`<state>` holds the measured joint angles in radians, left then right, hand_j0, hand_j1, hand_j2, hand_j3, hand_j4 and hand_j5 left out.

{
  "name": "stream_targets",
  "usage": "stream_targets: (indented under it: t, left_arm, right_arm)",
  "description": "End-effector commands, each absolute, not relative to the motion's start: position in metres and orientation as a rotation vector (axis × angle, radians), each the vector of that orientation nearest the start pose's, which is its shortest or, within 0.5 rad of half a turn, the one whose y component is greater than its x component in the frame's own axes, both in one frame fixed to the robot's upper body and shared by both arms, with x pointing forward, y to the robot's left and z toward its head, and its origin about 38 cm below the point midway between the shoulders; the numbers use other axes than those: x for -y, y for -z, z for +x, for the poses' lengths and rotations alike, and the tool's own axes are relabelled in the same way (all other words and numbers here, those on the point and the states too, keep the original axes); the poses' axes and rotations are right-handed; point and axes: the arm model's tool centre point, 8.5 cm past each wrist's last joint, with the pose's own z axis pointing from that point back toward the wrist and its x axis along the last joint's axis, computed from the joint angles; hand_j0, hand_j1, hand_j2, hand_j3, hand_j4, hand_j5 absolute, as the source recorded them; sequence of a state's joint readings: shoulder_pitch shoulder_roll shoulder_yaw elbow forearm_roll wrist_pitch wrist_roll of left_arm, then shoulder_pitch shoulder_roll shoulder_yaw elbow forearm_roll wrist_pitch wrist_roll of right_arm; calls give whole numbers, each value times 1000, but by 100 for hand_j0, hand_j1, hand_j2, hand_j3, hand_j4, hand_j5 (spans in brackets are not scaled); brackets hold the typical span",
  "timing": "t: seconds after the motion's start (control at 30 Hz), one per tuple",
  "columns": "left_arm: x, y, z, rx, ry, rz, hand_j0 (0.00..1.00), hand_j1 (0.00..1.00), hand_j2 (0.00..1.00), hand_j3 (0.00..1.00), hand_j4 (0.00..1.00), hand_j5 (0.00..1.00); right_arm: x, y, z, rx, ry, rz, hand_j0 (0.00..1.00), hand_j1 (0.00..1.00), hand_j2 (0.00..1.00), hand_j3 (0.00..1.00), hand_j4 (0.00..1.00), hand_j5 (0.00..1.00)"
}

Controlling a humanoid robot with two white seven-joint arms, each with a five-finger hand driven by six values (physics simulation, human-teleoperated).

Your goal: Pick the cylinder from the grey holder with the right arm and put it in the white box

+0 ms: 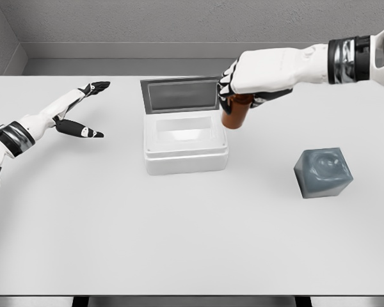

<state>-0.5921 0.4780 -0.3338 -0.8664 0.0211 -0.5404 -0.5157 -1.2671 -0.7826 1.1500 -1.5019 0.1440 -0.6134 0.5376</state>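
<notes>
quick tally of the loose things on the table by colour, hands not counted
white: 1, the open box
grey: 1, the holder
brown: 1, the cylinder, held in the right hand beside the box
total: 3

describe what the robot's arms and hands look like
Both arms are glossy white shells with black-and-silver banded joint rings. The left robot hand has a slim white back with mostly black fingers; the right robot hand has a bulky white back with black finger segments underneath. No cables or markings are visible.
</notes>
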Motion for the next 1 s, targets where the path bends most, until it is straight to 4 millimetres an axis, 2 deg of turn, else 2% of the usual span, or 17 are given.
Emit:
stream_targets:
  t: [0.0, 0.33, 0.5, 0.6, 0.83, 0.97]
  left_arm:
    - [-345, -129, 488, 1605, 1059, 58, 100, 100, 100, 100, 100, 100]
    - [-345, -129, 488, 1605, 1059, 58, 100, 100, 100, 100, 100, 100]
    - [-346, -129, 488, 1606, 1060, 60, 100, 100, 100, 100, 100, 100]
    - [-346, -129, 488, 1605, 1058, 59, 100, 100, 100, 100, 100, 100]
    - [-340, -129, 490, 1596, 1084, 50, 100, 100, 100, 100, 100, 100]
    - [-340, -128, 490, 1595, 1086, 51, 100, 100, 100, 100, 100, 100]
  right_arm:
    - [189, -339, 452, -1810, 2810, 351, 41, 41, 41, 41, 41, 41]
    - [173, -342, 455, -1811, 2787, 329, 41, 41, 41, 41, 41, 41]
    - [172, -339, 455, -1798, 2795, 322, 41, 41, 41, 41, 41, 41]
    - [163, -340, 454, -1790, 2779, 313, 41, 41, 41, 41, 41, 41]
    - [159, -344, 458, -1775, 2778, 330, 41, 41, 41, 41, 41, 41]
    - [149, -344, 458, -1775, 2761, 309, 41, 41, 41, 41, 41, 41]
